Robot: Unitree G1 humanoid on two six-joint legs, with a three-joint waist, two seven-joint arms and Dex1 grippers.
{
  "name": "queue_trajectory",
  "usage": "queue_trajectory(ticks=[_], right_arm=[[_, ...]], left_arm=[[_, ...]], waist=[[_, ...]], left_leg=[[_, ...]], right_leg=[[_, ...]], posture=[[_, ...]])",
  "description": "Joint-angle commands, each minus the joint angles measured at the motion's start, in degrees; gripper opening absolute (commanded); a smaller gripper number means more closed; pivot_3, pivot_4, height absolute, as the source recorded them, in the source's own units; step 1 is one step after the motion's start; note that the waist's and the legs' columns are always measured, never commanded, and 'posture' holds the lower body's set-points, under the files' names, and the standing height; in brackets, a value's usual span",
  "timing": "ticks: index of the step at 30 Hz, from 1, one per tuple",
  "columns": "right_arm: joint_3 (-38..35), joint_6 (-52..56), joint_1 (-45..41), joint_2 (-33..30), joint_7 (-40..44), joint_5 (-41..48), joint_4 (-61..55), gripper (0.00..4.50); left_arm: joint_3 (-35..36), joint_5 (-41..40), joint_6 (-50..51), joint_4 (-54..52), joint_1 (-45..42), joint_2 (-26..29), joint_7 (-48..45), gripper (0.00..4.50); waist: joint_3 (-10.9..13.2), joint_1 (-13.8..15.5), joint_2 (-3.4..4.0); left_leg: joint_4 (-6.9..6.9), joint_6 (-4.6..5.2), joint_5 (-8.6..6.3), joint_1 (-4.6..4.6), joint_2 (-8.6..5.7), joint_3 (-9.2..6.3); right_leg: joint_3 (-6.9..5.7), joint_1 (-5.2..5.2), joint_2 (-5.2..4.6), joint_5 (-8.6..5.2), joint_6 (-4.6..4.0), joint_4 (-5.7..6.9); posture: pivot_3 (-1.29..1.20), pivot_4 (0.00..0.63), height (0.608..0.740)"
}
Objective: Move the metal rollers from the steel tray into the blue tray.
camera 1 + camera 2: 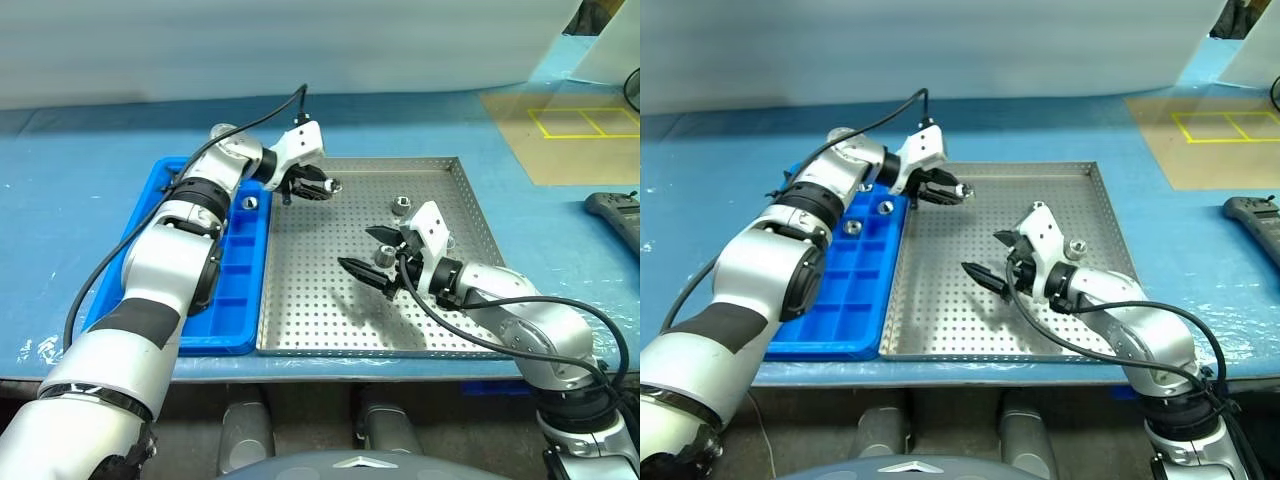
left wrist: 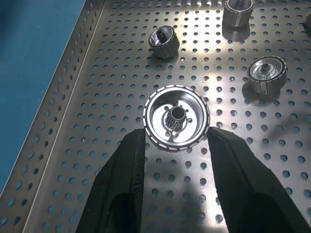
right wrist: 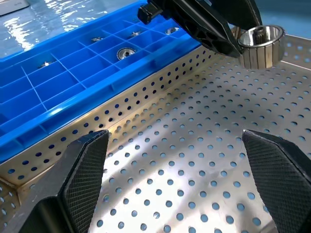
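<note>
From the head views we note our left gripper point(image 1: 322, 187) clamped on one metal roller point(image 1: 335, 185), held above the steel tray point(image 1: 300, 300) near its far-left corner, just beside the blue tray point(image 1: 225, 300). The blue tray lies to the left of the held roller, so we judge the carry must go that way; several rollers point(image 1: 250, 202) already sit in compartments. Our right gripper point(image 1: 370, 252) hovers mid-tray, jaws wide apart and empty, with loose rollers point(image 1: 400, 207) near it. In the left wrist view the fingertips point(image 2: 131, 155) pinch the roller's point(image 2: 176, 118) rim, its hollow axis pointing toward the camera, above the perforated floor. The right wrist view shows the spread fingers point(image 3: 87, 165) over bare tray floor, with the blue compartments point(image 3: 73, 77) beyond the rim. The bench is covered in blue sheet point(image 1: 60, 200).
</note>
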Motion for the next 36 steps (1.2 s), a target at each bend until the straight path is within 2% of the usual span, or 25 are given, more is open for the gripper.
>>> queue_trajectory(ticks=[1,8,17,25,36], right_arm=[[0.82,-2.57,-2.44,1.2,2.42,-0.4,1.38,4.5],[2.87,-6.24,-6.04,3.31,5.75,-3.15,6.58,4.5],[4.6,-9.43,-9.24,5.12,9.29,-5.55,11.34,4.5],[5.97,-11.37,-11.83,6.77,12.61,-7.27,15.61,4.5],[8.01,-14.11,-16.01,9.64,17.92,-9.38,21.89,4.5]], left_arm=[[1.18,-3.12,0.97,-6.53,0.87,2.0,-1.39,1.6],[1.35,-6.37,8.37,-21.64,9.16,6.2,0.02,1.6],[2.72,-9.01,20.97,-44.39,21.43,11.57,8.02,1.6],[4.4,-13.6,33.29,-63.41,32.75,17.05,10.59,1.6],[7.31,-18.37,41.9,-76.51,41.03,22.8,16.03,1.6]], waist=[[0.01,0.32,-0.01],[0.02,1.06,-0.02],[0.03,2.29,0.0],[0.03,2.91,0.0],[0.03,3.4,0.01]], left_leg=[[0.0,0.0,0.0,-0.01,0.0,0.0],[0.03,-0.04,0.03,0.05,0.01,-0.01],[0.07,-0.09,0.06,-0.16,0.05,-0.04],[0.02,-0.17,0.1,-0.22,0.08,-0.03],[0.03,-0.22,0.14,-0.26,0.08,-0.06]], right_leg=[[-0.02,0.0,-0.01,0.0,0.0,0.01],[-0.05,-0.02,-0.01,0.0,-0.01,0.14],[-0.09,-0.18,-0.01,0.0,-0.02,0.2],[-0.14,-0.33,0.02,-0.01,-0.03,0.24],[-0.3,-0.36,0.01,-0.01,-0.03,0.27]], posture=[[-0.11,0.15,0.74],[-0.05,0.15,0.74],[-0.01,0.15,0.74],[0.08,0.15,0.74],[0.2,0.15,0.74]])
